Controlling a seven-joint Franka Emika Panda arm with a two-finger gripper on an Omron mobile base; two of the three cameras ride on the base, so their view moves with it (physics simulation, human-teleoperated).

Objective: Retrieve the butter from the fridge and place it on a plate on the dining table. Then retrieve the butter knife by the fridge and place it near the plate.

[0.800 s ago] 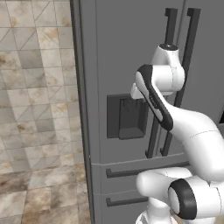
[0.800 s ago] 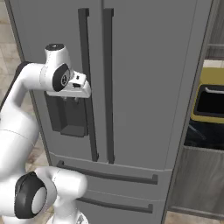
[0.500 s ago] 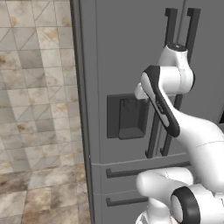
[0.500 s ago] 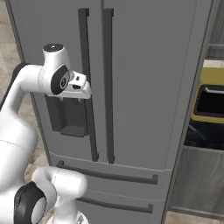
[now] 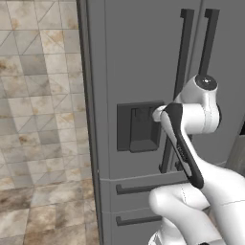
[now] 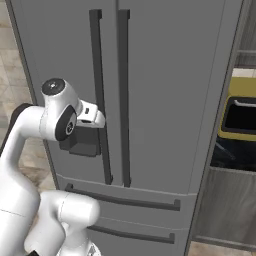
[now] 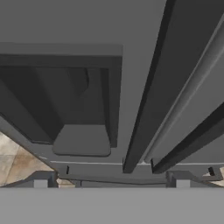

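Arm is facing the closed fridge (image 6: 165,75)
Its long dark handles (image 6: 100,100) are standing upright; the gripper (image 6: 95,116), fingers spread apart, is hovering beside the dispenser panel (image 5: 139,127).

Your arm hides the lower left handle (image 5: 168,152) at 4 o'clock; the fridge (image 6: 165,100) runs past the top and bottom edges.

The tiled floor (image 5: 38,143), beige and brown stone squares, runs along the left of the left base view and shows again at the lower left of the hand view. The tall grey fridge (image 6: 165,100) stands directly on it, doors shut. To the fridge's right, in the right base view, a grey cabinet front (image 6: 225,205) also meets the floor.
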